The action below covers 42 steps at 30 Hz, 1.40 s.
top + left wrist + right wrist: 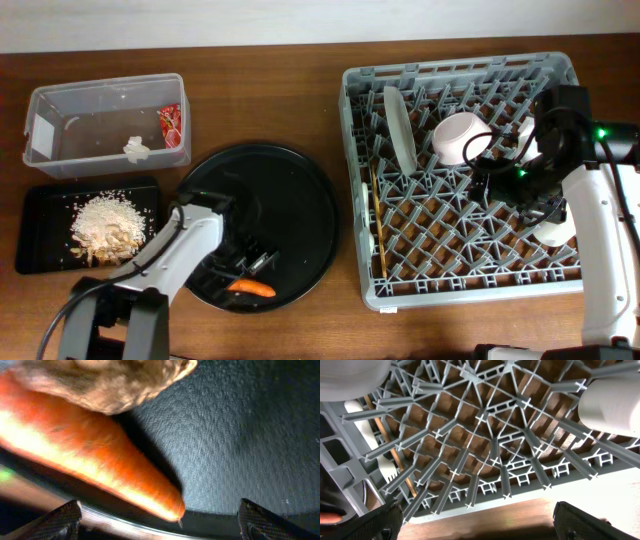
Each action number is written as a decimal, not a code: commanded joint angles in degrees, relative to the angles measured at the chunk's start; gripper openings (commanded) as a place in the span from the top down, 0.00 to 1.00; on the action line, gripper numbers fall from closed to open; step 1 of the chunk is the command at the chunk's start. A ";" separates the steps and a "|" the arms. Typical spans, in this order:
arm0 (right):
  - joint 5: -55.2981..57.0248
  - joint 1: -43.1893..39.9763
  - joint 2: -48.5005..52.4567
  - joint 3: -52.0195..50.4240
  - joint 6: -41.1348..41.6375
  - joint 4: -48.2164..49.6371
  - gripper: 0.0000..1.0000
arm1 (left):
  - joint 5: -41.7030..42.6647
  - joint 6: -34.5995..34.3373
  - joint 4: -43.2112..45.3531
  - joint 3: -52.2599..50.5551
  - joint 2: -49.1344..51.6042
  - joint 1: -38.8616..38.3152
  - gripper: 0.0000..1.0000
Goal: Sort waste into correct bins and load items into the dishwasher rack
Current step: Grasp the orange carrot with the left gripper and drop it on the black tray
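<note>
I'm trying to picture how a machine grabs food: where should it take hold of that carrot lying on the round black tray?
Across its middle, straight down from above. The carrot lies flat on the tray, long sides free for a finger each. It tapers to a thin tip and a brown lump rests at its thick end, so both ends seem poorer.

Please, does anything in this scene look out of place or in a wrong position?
One thing stands out: the orange carrot lies on the round black tray, with a brown lump touching it, in neither bin. The rice scraps are in the shallow black tray, where they seem to belong.
</note>
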 commanded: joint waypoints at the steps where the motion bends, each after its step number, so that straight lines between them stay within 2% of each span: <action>1: -0.50 -0.15 -0.17 -0.22 -0.59 0.04 0.01 | 0.52 -3.08 7.41 -4.11 -0.35 -0.44 0.01; 2: -0.52 -0.15 -0.17 -0.22 -0.61 0.02 0.01 | -0.04 -3.06 10.75 -4.92 -0.35 -0.44 0.01; 5: -0.50 -0.15 -0.17 -0.22 -0.61 -0.17 0.01 | -3.61 -3.06 12.13 -5.09 -0.35 -0.44 0.01; 6: -0.50 -0.15 -0.17 -0.22 -0.61 -0.17 0.01 | -4.26 -3.06 12.13 -5.09 -0.35 -0.44 0.11; 7: -0.50 -0.15 -0.17 -0.22 -0.61 -0.17 0.01 | -5.09 -3.06 12.15 -5.09 -0.35 -0.44 0.32; 9: -0.48 -0.15 -0.17 -0.22 -0.61 -0.17 0.01 | -7.93 -3.04 12.11 -5.09 -0.35 -0.44 0.51; 15: -0.48 -0.15 -0.17 -0.22 -0.61 -0.20 0.01 | -16.02 -0.94 12.11 -5.09 -0.37 -0.44 0.76; 19: -0.46 -0.15 -0.17 -0.22 -0.63 -0.17 0.01 | -16.59 0.87 12.07 -4.81 -0.98 -0.42 0.78; 22: 0.59 -0.15 -0.17 -0.22 -0.61 -0.24 0.01 | -20.00 1.55 8.46 -3.13 -5.40 0.00 0.79; 25: 0.59 -0.15 -0.17 -0.22 -0.61 -0.22 0.01 | -22.47 6.95 5.90 0.39 -14.34 5.33 0.79; 27: 0.59 -0.15 -0.17 -0.22 -0.61 -0.22 0.01 | -22.40 10.05 5.79 2.40 -16.24 11.34 0.88; 30: 0.59 -0.15 -0.17 -0.22 -0.61 -0.24 0.01 | -22.45 13.05 6.14 5.64 -16.22 21.94 0.90; 34: 0.59 -0.15 -0.17 -0.22 -0.59 -0.22 0.01 | -22.38 14.36 14.12 6.01 -15.69 33.83 0.90; 36: 0.59 -0.15 -0.17 -0.22 -0.59 -0.26 0.01 | -22.40 14.36 16.81 6.01 -13.53 36.70 0.90; 42: 0.59 -0.15 -0.17 -0.22 -0.61 -0.42 0.01 | -22.45 14.36 22.05 6.01 -1.75 38.97 0.90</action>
